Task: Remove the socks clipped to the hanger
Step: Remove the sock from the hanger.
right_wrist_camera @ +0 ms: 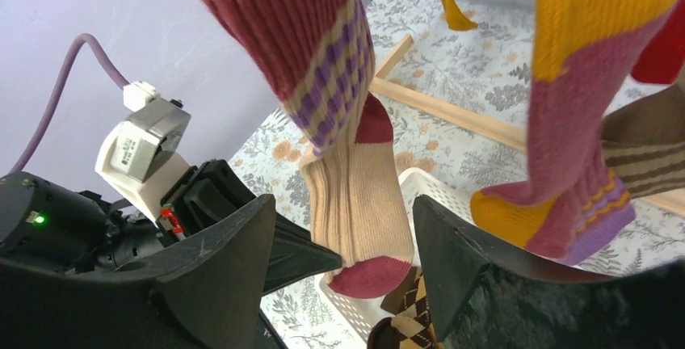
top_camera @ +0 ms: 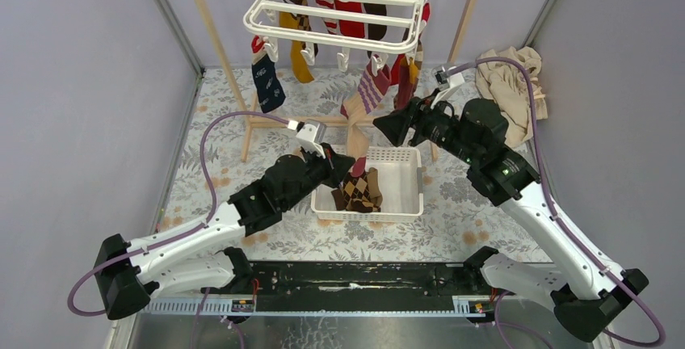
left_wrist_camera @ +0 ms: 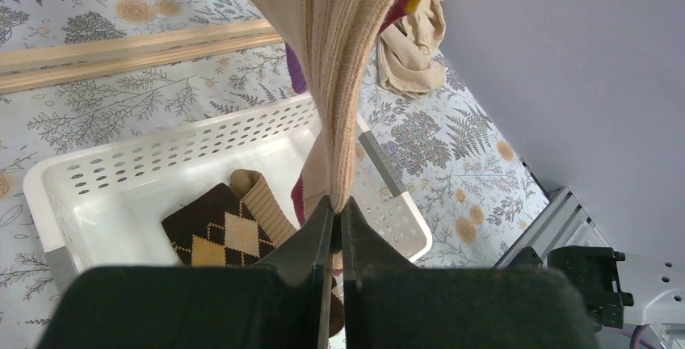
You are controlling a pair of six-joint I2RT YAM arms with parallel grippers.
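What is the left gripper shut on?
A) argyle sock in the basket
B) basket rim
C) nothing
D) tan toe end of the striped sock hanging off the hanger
D: the left wrist view shows the left gripper pinching the tan end of the striped sock above the basket.

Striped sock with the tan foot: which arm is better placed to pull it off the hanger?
Left, probably. The left gripper is shut on the tan foot of the striped sock above the basket, so it can pull down. The right gripper stands open near the sock, gripping nothing.
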